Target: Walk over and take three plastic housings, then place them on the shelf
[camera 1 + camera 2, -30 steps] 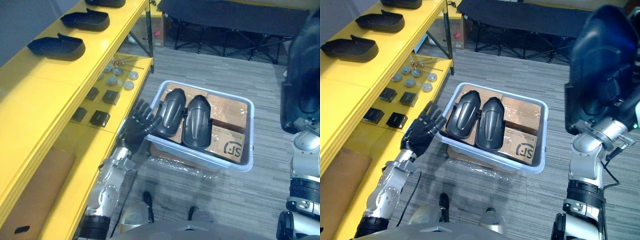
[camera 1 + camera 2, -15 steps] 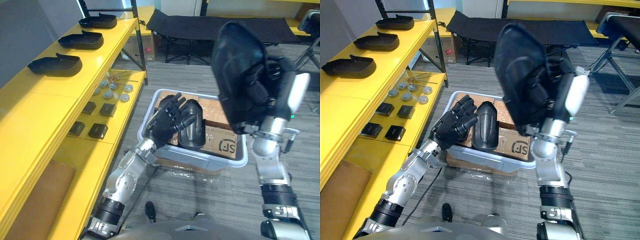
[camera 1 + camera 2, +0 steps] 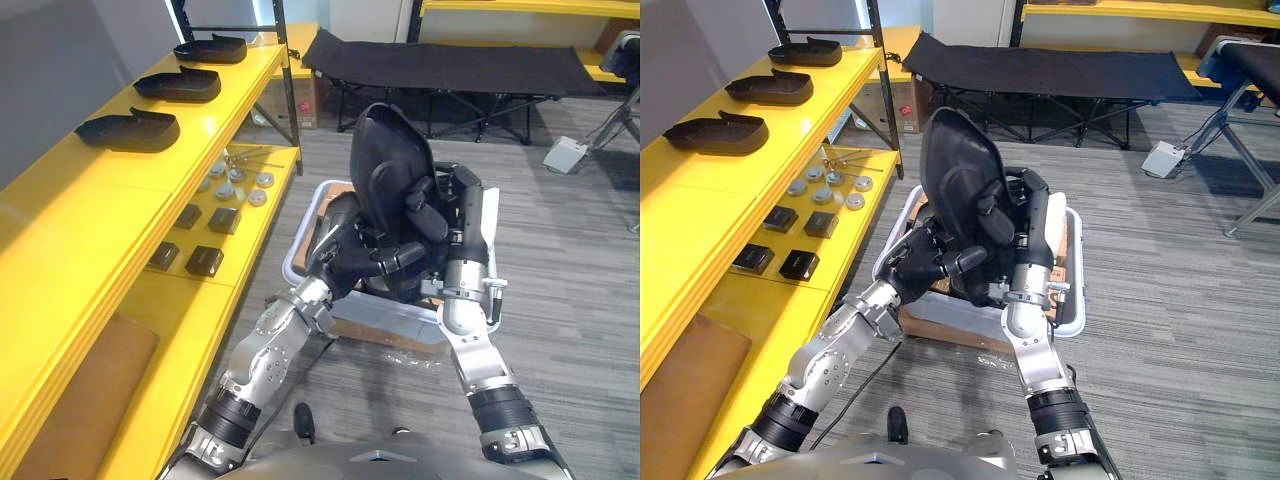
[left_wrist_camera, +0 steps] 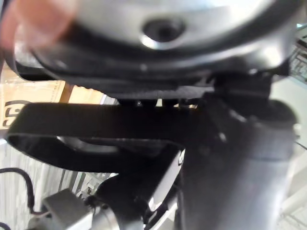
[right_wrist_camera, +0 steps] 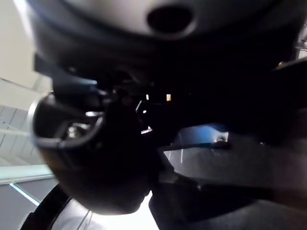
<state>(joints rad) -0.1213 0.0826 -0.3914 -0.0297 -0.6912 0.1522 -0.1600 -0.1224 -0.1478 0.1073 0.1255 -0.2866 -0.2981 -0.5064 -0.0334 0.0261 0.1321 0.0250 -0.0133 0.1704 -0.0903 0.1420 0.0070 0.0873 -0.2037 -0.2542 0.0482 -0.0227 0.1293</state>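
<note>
1. Grips a black plastic housing (image 3: pixel 385 165) upright at the centre of the frame with the right robot hand (image 3: pixel 428 205), fingers curled over the front face and palm behind it
2. Holds the open left robot hand at the lower edge of the same housing, reaching in from the lower left, fingers still spread
3. Holds that housing over a white bin (image 3: pixel 1077 285) at frame centre, set on a brown cardboard box (image 3: pixel 940 328) on the grey floor (image 3: pixel 580 300)
4. Has, at upper left, a top yellow shelf (image 3: pixel 80 210) bearing a row of three more black shells, apart from each other: near housing (image 3: pixel 128 130), middle housing (image 3: pixel 180 85), far housing (image 3: pixel 212 48)
5. Has, just below that at left of centre, a lower shelf (image 3: pixel 170 320) with small black blocks (image 3: pixel 205 260) and, farther up the frame, round silver pieces (image 3: pixel 235 185)
6. Shows a black folding cot (image 3: pixel 450 65) across the top of the frame, well apart from the bin
</note>
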